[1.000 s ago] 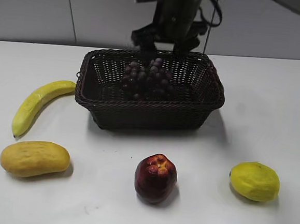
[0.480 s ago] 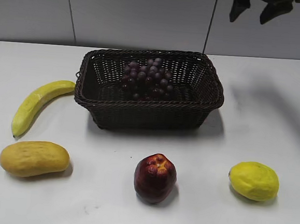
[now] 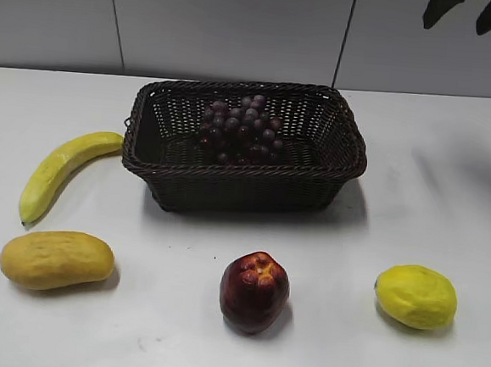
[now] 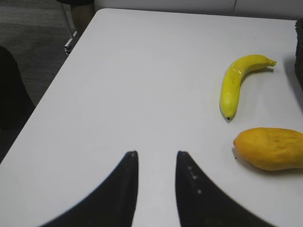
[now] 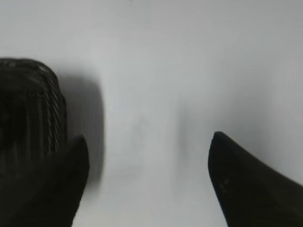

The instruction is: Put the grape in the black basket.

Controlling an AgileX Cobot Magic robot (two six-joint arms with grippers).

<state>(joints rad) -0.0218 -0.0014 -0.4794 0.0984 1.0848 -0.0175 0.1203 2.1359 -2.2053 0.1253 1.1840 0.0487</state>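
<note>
White table [image 3: 450,183] is seen from outside with the grape [image 3: 241,130] lying inside the black basket [image 3: 241,181]. Above the basket's right, the right gripper [image 3: 465,12] is spread empty. Only the left wrist view shows the left gripper [image 4: 155,153], slightly parted, beside banana [image 4: 236,82] and mango [image 4: 270,148].

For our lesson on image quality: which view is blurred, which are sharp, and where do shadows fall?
Right wrist view: soft, smeared, black basket and fingers fuzzy. Left wrist view: crisp on the banana. Exterior view: sharp, soft shadows right of the basket and under the apple.
</note>
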